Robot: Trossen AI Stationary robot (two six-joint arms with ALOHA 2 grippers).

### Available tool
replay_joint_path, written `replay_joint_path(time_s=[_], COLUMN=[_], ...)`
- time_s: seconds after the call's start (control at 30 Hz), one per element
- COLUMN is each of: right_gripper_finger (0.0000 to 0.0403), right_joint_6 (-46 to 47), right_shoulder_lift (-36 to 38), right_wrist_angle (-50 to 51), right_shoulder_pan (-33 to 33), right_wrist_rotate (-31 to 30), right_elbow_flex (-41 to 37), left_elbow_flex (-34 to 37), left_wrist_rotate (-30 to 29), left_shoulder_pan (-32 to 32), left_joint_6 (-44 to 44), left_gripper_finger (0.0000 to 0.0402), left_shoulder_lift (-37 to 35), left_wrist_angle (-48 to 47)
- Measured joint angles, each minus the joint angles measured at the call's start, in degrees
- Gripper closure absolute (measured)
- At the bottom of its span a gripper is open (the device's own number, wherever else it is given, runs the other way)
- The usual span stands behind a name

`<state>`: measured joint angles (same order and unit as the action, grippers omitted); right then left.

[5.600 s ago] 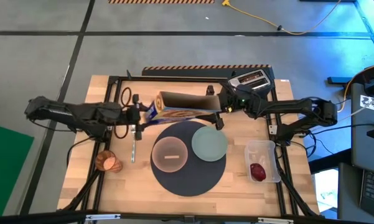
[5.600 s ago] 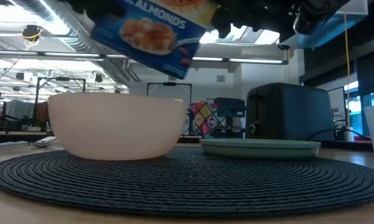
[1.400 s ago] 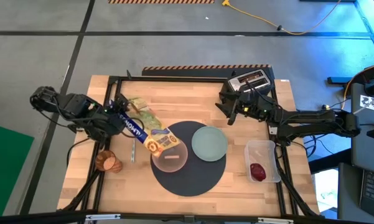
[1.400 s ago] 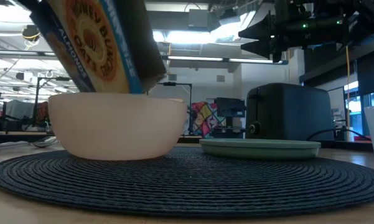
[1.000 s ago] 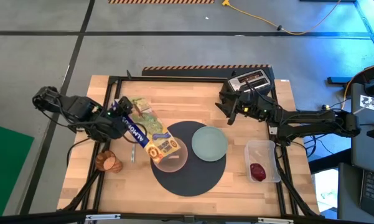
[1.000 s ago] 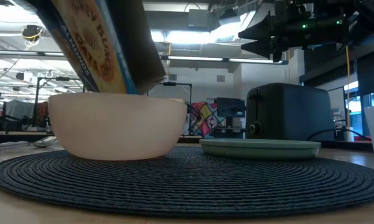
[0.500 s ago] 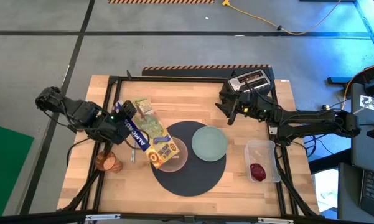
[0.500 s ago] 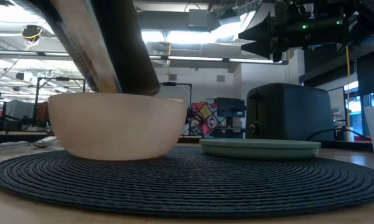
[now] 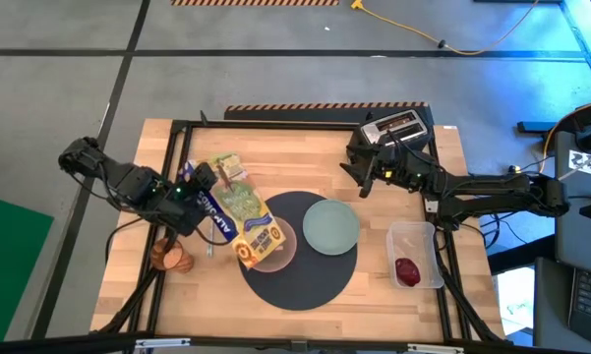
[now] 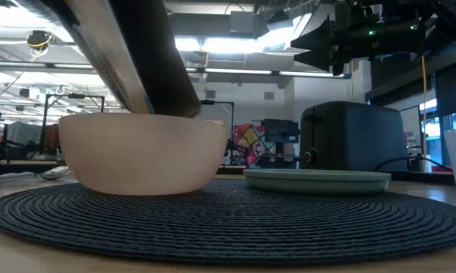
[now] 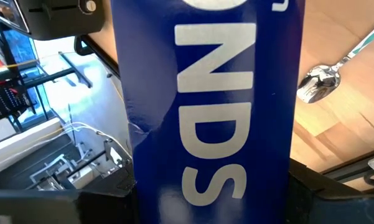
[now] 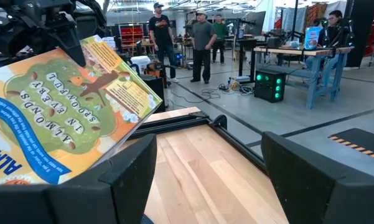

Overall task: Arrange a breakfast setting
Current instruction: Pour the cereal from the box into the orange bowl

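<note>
My left gripper [image 9: 203,203] is shut on the blue-and-yellow cereal box [image 9: 241,211]. The box is tilted, with its lower end over the translucent pink bowl [image 9: 268,246]. The bowl and the pale green plate [image 9: 331,226] stand on the round dark grey mat [image 9: 300,270]. The metal spoon [image 11: 323,74] lies left of the mat and the amber cup [image 9: 172,258] lies near the left front. The small red fruit [image 9: 407,269] sits in a clear tub. My right gripper [image 9: 360,181] is open and empty, above the table in front of the black toaster [image 9: 398,126]. No toast slice shows. My left gripper pinches the cereal box between its two fingers, with the blue narrow side [image 11: 211,155] facing the wrist. It comes from the table's left and lies across the box, toward the raised end. The box is lifted clear and slants down, its lower end [image 9: 261,251] in the bowl's mouth.
The clear tub [image 9: 415,254] stands at the right front. The toaster stands at the far right. In the low view the bowl [image 10: 144,152] and plate [image 10: 316,180] stand side by side on the mat [image 10: 228,220], with the right gripper [image 10: 322,42] high above. People stand in the room beyond.
My left gripper has gone a little toward the table's left edge and has turned. The cereal box has rolled about its length, so its green broad face now shows from above. Its lower end has stayed over the bowl.
</note>
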<state>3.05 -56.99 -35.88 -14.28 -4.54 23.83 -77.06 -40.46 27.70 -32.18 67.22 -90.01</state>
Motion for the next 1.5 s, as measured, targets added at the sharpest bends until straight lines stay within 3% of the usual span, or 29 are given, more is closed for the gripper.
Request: replay_joint_path(time_s=[0.63,1.5], right_gripper_finger=[0.0125,0.0125], right_joint_6=[0.07,0.09], right_shoulder_lift=[0.0,0.0], right_wrist_angle=[-0.02,-0.04], right_shoulder_pan=[0.0,0.0], right_wrist_rotate=[-0.53,-0.57], right_elbow_flex=[0.0,0.0], left_elbow_flex=[0.02,0.02], left_wrist_rotate=[-5.27,-11.04], left_shoulder_pan=[0.53,3.04], left_joint_6=[-7.82,-7.41], left_gripper_finger=[0.0186,0.0186], left_shoulder_lift=[2.87,4.42], left_wrist_angle=[-0.03,-0.03])
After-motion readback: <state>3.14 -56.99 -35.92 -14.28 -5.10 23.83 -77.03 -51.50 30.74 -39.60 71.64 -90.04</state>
